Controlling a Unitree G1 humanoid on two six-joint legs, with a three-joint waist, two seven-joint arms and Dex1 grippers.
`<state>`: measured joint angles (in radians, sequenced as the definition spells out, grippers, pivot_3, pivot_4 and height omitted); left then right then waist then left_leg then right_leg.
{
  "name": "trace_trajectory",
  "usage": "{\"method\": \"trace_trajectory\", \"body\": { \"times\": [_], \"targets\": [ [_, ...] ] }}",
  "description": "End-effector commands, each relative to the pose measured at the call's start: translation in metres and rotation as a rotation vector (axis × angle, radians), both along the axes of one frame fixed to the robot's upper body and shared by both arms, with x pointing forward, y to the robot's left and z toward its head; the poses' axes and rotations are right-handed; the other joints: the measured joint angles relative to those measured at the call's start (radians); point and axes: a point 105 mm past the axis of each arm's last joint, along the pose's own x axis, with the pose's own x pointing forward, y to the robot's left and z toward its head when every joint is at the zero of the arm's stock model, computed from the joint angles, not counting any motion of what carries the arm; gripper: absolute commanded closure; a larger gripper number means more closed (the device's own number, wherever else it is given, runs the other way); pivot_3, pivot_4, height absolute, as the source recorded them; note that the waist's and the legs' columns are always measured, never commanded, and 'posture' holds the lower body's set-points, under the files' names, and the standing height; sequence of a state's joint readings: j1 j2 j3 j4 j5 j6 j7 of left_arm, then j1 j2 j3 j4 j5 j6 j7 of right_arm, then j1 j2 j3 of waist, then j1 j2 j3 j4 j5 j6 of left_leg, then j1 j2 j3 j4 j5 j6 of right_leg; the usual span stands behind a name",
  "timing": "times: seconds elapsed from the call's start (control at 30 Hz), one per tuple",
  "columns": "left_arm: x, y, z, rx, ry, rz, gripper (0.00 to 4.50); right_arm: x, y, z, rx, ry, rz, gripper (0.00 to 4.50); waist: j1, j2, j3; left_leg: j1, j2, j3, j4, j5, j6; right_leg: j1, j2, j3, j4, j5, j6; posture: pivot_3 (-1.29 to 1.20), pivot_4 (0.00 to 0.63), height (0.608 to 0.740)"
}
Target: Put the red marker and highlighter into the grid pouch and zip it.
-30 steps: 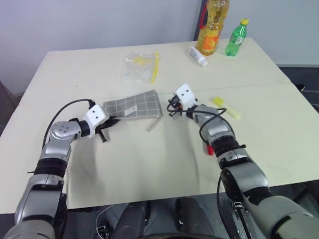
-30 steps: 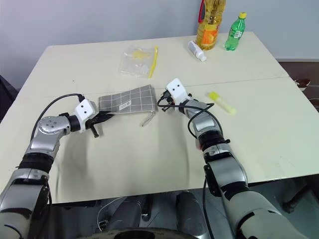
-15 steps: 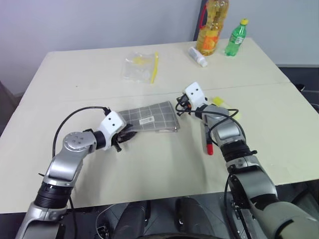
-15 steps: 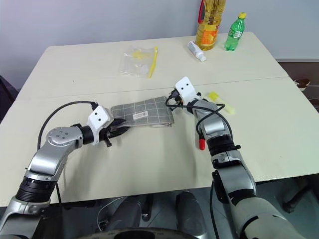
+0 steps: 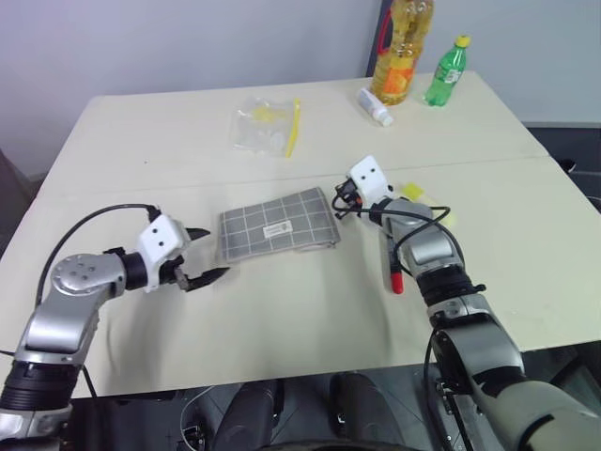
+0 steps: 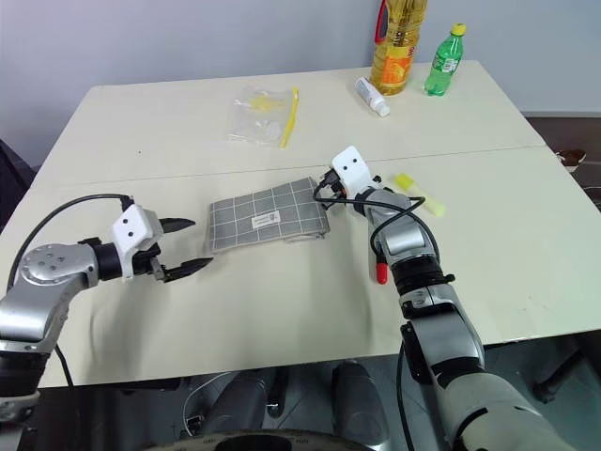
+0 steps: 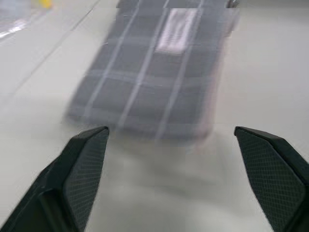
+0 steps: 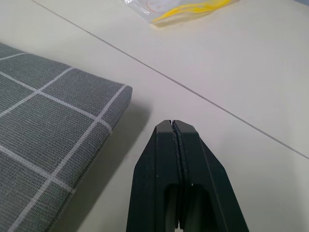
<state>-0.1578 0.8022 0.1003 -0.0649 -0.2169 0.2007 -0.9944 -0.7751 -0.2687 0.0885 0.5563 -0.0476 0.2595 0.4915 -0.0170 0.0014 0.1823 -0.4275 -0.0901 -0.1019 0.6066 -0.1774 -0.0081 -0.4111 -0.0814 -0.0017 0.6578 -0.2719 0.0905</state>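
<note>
On the wide cream counter (image 5: 282, 310) you see the flat grey fabric pouch with white grid lines (image 5: 277, 226) lying mid-surface. Your left hand (image 5: 197, 256) hangs just beside its near end, fingers spread wide, empty. Your right hand (image 8: 173, 126) is closed on nothing by the far corner. The slim red marker (image 5: 395, 275) and pale yellow highlighter (image 5: 413, 194) lie beside your right arm.

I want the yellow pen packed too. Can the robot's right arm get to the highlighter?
Probably yes. The highlighter lies on open table just beside the right gripper, with nothing on top of it, though the shut fingers must open first.
</note>
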Motion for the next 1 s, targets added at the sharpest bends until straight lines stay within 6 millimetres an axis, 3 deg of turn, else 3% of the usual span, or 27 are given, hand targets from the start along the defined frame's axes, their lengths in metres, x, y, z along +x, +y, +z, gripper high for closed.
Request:
{"method": "trace_trajectory", "body": {
  "times": [0.03,0.17,0.4,0.73,1.0],
  "targets": [
    [0.008,0.017,0.012,0.108,-0.119,-0.01,0.06,0.001,-0.006,0.006,0.007,-0.022,-0.023,4.5,0.001,0.0,0.0,0.0,0.0,0.0,-0.001,0.0,0.0,0.0,0.0,0.0,0.0,0.0,0.0,0.0,0.15,0.74],
    [0.023,0.022,0.007,0.249,-0.242,-0.06,0.06,0.002,-0.01,-0.003,-0.008,0.015,-0.05,4.5,0.004,0.0,0.0,0.0,0.0,0.0,-0.001,0.0,0.0,0.0,0.0,0.0,-0.002,0.0,0.0,0.0,0.15,0.74],
    [0.035,0.005,-0.002,0.304,-0.329,-0.208,0.06,0.002,-0.005,-0.014,0.018,0.084,-0.054,4.5,-0.002,0.0,0.0,0.0,0.0,0.0,-0.003,0.0,0.0,0.0,-0.001,0.0,-0.003,0.002,0.003,0.0,0.15,0.74],
    [0.038,-0.012,-0.016,0.34,-0.376,-0.359,0.06,-0.008,0.04,-0.017,0.009,0.103,0.13,4.5,-0.005,0.0,0.0,0.002,0.0,0.001,-0.005,0.001,-0.001,0.0,0.0,0.0,-0.002,0.002,0.003,0.0,0.15,0.74],
    [0.039,-0.015,-0.018,0.349,-0.418,-0.398,0.06,-0.017,0.055,-0.024,-0.005,0.116,0.211,4.5,-0.003,0.0,-0.001,0.003,0.0,0.001,-0.005,0.001,-0.001,0.002,0.0,-0.001,-0.001,0.002,0.004,0.0,0.15,0.74]
  ]
}}
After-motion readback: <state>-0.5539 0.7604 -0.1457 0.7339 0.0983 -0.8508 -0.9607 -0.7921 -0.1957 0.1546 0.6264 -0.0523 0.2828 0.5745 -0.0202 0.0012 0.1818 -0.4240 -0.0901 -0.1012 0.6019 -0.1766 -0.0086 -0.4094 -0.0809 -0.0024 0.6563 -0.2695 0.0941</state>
